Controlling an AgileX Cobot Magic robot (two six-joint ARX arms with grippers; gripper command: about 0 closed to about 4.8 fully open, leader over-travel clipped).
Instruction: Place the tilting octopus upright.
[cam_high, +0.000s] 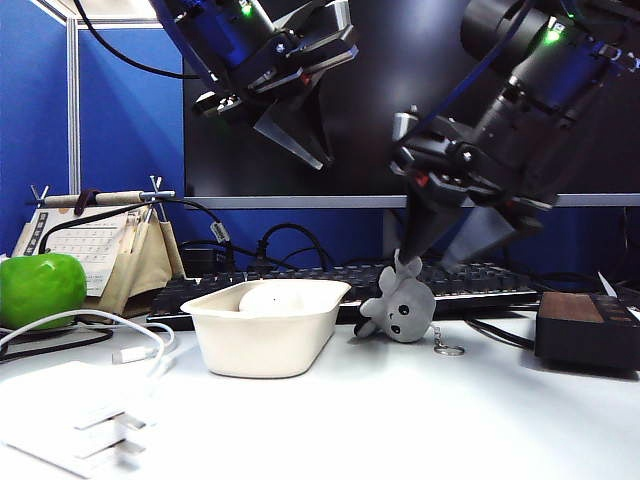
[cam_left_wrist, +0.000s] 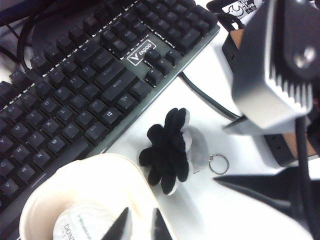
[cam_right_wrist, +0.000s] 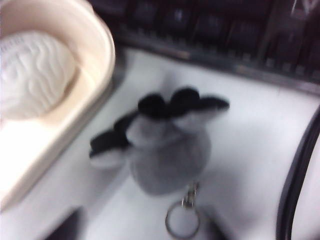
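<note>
Item: the octopus (cam_high: 402, 308), small grey plush with black tentacle undersides. It is lying on the white surface (cam_high: 400, 420) in front of the keyboard (cam_high: 470, 280), tentacles pointing up and face tipped toward the exterior camera, so it is not yet standing upright. Its keyring (cam_high: 449, 349) is trailing at about four o'clock from the body.

Attached gear: the right gripper (cam_high: 440, 240) is hanging directly above the toy at twelve o'clock, jaws spread and holding nothing; the lower fingertip is sitting very near the raised tentacles, contact not discernible. The left gripper (cam_high: 300, 135) is hovering high at about ten o'clock, over the white tray (cam_high: 265, 345), jaws nearly closed and empty.

Neighbouring items: the tray is sitting just beside the toy at nine o'clock, containing a pale rounded object (cam_high: 272, 297); a dark box (cam_high: 588, 328) is resting at three o'clock.

Handling note: likely best practice is closing on the rounded body rather than loose tentacles, rotating until the tentacles are facing down, and keeping the chain clear of the base before letting go.
</note>
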